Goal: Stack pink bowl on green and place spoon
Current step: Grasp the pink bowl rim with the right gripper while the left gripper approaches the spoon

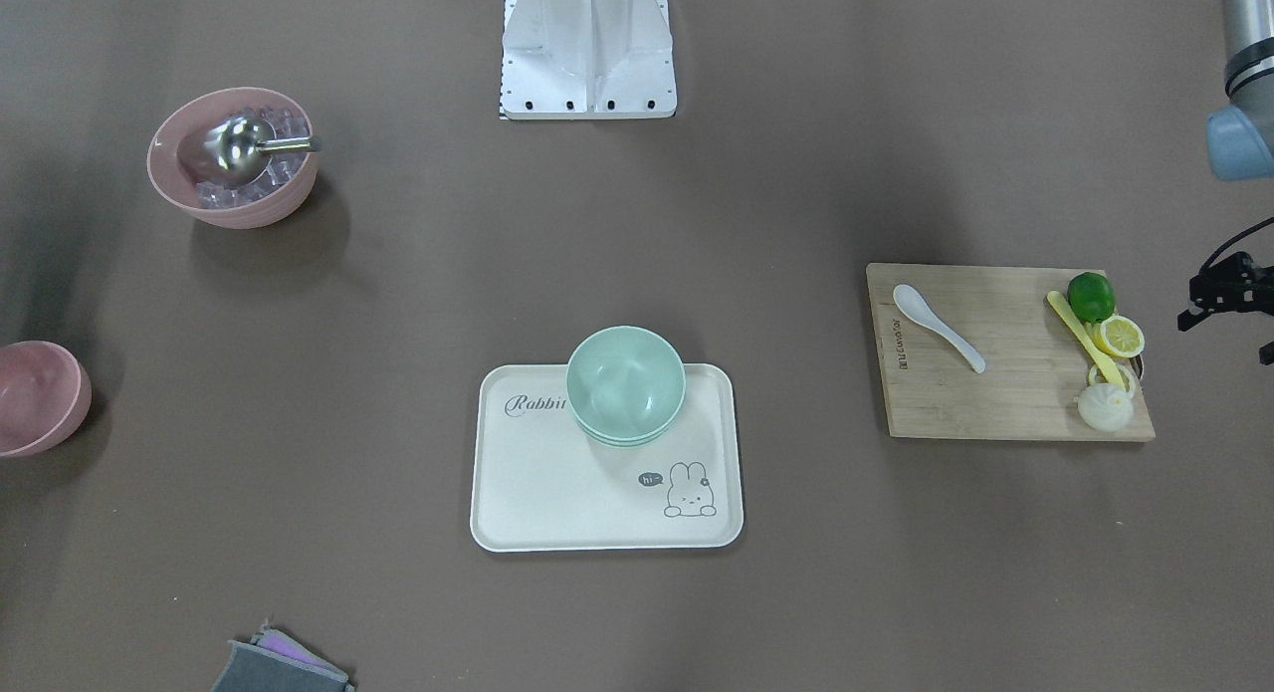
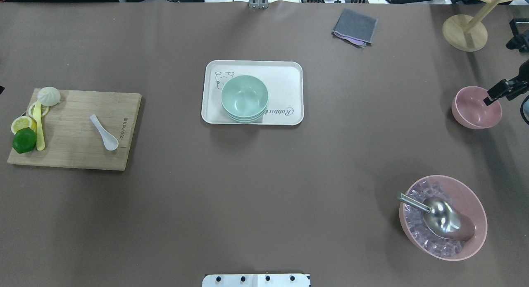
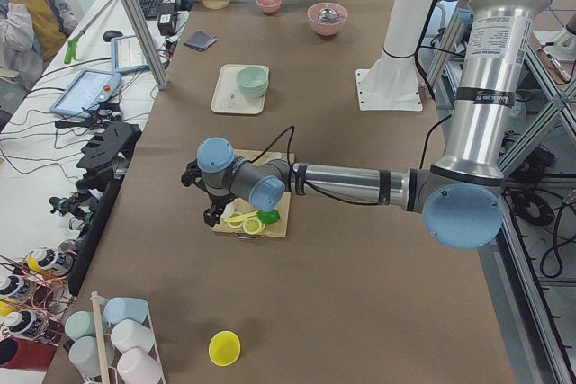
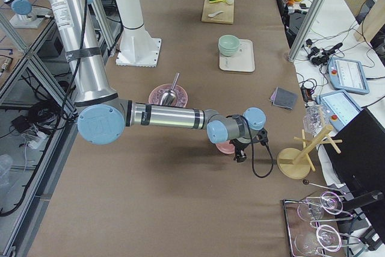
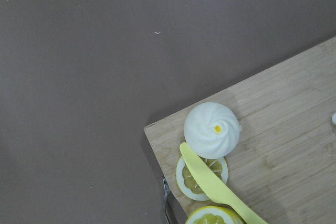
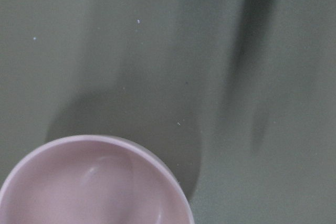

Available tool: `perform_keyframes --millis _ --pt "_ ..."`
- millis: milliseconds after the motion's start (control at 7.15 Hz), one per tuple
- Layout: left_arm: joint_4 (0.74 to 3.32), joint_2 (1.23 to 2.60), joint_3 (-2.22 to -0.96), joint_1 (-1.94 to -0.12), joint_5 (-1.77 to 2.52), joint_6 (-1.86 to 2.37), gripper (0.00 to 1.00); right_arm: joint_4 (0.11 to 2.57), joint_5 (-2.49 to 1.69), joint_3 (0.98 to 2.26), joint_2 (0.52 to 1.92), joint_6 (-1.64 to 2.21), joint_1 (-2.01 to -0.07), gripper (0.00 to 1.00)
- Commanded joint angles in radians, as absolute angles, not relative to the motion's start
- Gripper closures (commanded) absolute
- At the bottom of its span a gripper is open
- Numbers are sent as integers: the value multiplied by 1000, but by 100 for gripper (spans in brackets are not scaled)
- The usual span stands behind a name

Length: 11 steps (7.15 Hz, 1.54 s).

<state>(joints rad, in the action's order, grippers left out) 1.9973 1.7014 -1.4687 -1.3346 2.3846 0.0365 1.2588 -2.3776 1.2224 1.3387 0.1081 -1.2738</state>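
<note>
A small pink bowl (image 2: pixel 476 107) stands empty at the table's right end; it also shows in the front view (image 1: pixel 35 395). Stacked green bowls (image 2: pixel 244 98) sit on a white rabbit tray (image 2: pixel 289 78) at mid-table. A white spoon (image 2: pixel 104 132) lies on a wooden cutting board (image 2: pixel 74 155) at the left. My right gripper (image 2: pixel 506 88) hovers over the pink bowl's right rim, one finger splayed out, and looks open and empty. My left gripper (image 1: pixel 1226 336) hangs beside the board's outer end, fingers apart, empty.
A large pink bowl (image 2: pixel 475 204) holds ice cubes and a metal scoop (image 2: pixel 440 214) at the near right. A lime (image 2: pixel 24 140), lemon slices, a bun (image 2: pixel 48 96) and a yellow knife (image 2: pixel 39 130) lie on the board. A grey cloth (image 2: pixel 354 27) and a wooden stand (image 2: pixel 465 31) are at the far right.
</note>
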Motion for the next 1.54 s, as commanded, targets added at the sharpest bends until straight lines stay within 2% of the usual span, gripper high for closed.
perform_keyframes --millis 0,280,559,978,1118,1398 --pt "1994 1715 -1457 -1335 2385 55 2 1259 -2381 1196 1335 110 -1241 99" --pt "1994 1721 -1447 -1332 2387 113 2 1259 -2382 1207 1328 113 -1238 100" --pt "2000 1733 -1454 -1251 2387 310 2 1259 -2405 1218 1322 139 -1238 100" --pt "1991 1895 -1419 -1073 2376 838 2 1256 -2450 1355 1201 534 -1171 100" --pt "1991 1951 -1384 -1043 2366 929 3 1258 -2448 1415 1163 684 -1128 100" --pt "1991 1971 -1349 -982 2297 991 5 1255 -2398 1479 1048 985 -1008 100"
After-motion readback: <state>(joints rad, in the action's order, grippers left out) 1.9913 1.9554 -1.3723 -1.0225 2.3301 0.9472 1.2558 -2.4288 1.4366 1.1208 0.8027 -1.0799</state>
